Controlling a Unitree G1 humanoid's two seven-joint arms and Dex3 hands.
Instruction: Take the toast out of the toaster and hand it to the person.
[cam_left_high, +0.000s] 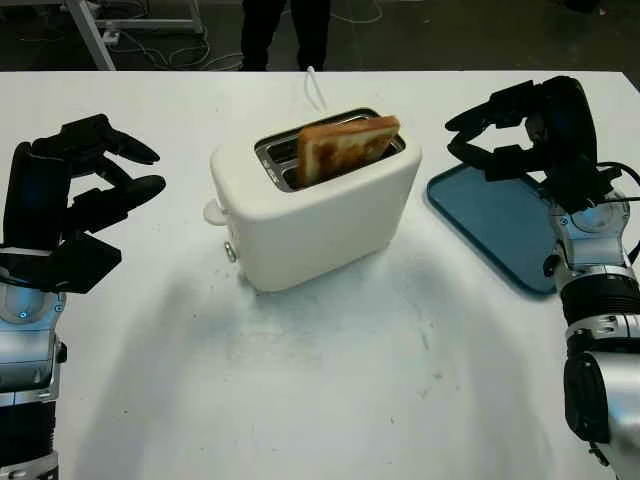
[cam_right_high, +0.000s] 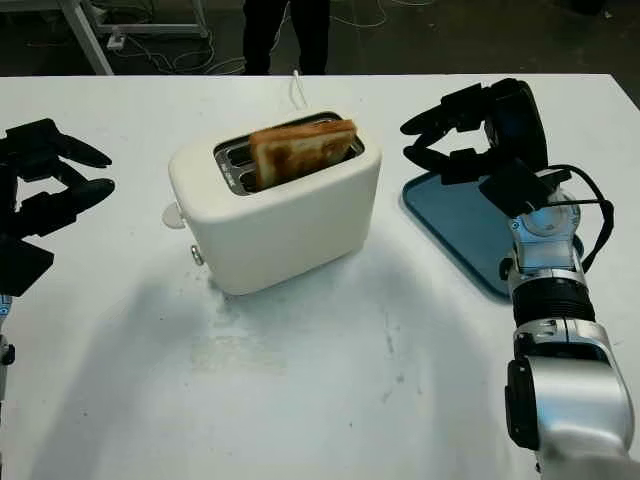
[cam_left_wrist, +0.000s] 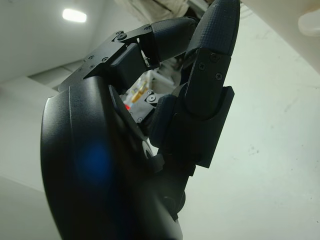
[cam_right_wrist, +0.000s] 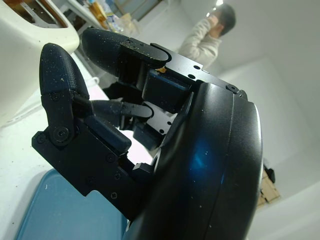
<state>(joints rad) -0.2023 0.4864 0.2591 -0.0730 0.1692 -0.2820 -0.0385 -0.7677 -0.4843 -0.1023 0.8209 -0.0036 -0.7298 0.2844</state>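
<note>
Near the middle of the bench stands a cream toaster (cam_left_high: 315, 205), with one slice of toast (cam_left_high: 345, 148) sticking up out of a slot, leaning along it (browned, about half clear of the top). Off toward the right edge lies a blue tray (cam_left_high: 500, 225), bare. At the far edge, a person (cam_left_high: 285, 30), legs only showing, waiting across the bench.

Right hand (cam_left_high: 500, 135) raised over the tray's far corner, beside the toaster's right end, apart from it; open, holding nothing, fingers (cam_right_wrist: 62, 80) pointing toward the toaster. Left hand (cam_left_high: 85, 190) up near the left edge, well apart from the toaster, nearly closed and holding nothing too.

Looks like the reach step: nothing grasped yet, toast not yet out of its slot. Right hand seems the likelier one to take it, being nearer the raised end. Next move calls for bringing that hand in over the slot, closing lightly on the exposed part of the slice, then lifting straight along the slot so as not to snag or tip the toaster. Risk of crumbling if squeezed hard (probably brittle). After that, a carry toward the far edge for the hand-over.
</note>
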